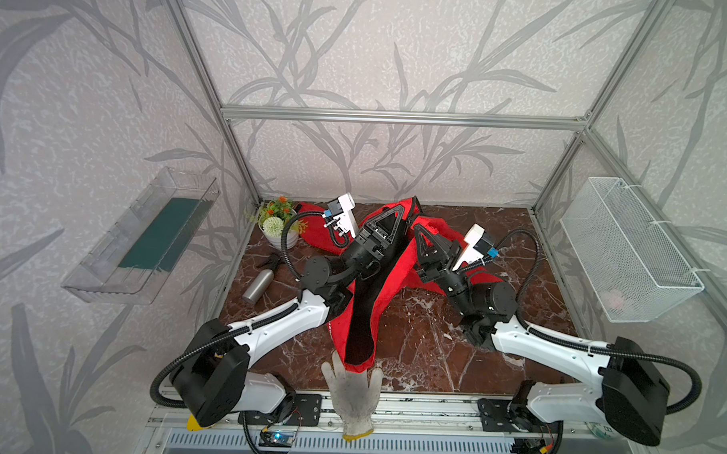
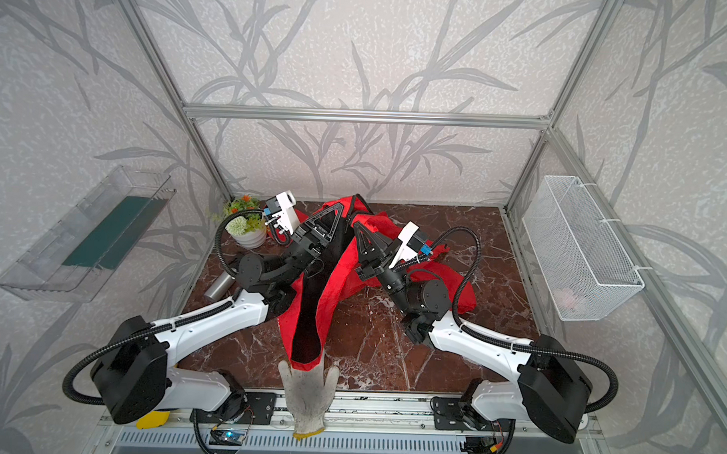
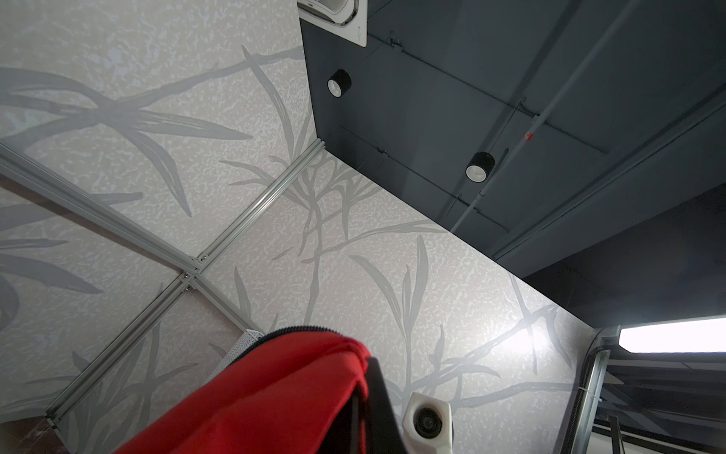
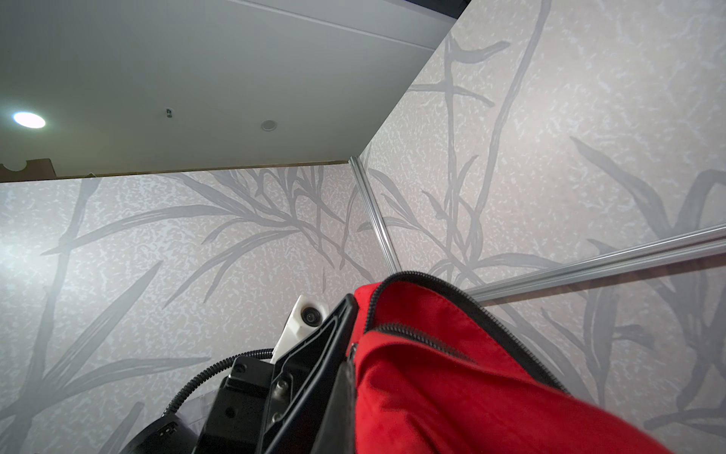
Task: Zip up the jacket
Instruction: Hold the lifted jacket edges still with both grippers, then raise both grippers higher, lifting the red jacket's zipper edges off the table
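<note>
Arms (image 1: 283, 323) tilt upward, left fingers (image 1: 395, 220) and right fingers (image 1: 422, 235) clamping the jacket (image 1: 395, 279).

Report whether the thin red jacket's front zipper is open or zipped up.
Open: in both top views the thin red jacket's front edges stand apart, black lining showing between them down to the hem.

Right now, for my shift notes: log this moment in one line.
left pincer: shut on jacket | right pincer: shut on jacket | jacket: held up, unzipped
</note>
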Robot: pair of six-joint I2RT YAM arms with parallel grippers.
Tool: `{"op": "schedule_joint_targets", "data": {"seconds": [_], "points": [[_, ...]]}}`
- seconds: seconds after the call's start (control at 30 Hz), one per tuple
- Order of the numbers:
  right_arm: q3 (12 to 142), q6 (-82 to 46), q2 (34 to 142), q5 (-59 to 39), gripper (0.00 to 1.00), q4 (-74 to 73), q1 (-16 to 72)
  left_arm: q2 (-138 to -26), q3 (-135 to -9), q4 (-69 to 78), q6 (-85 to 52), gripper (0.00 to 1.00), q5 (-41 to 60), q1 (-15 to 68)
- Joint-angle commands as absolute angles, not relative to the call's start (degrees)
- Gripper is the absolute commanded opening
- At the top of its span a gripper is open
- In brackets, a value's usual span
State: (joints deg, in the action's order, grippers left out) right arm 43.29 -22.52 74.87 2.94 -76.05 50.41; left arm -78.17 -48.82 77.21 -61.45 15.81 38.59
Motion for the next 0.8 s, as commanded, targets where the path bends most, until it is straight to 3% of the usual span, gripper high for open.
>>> {"op": "schedule_joint_targets", "data": {"seconds": [0.0, 0.77], "points": [[45.9, -22.5, 74.8, 2.3, 0.0, -80.5, 50.0, -76.6, -49.7, 81.2, -61.9, 0.0, 15.6, 38.9], [46.3, -21.1, 73.8, 3.5, 0.0, -80.5, 49.6, -75.8, -49.9, 81.1, -62.8, 0.0, 14.9, 38.9]]}}
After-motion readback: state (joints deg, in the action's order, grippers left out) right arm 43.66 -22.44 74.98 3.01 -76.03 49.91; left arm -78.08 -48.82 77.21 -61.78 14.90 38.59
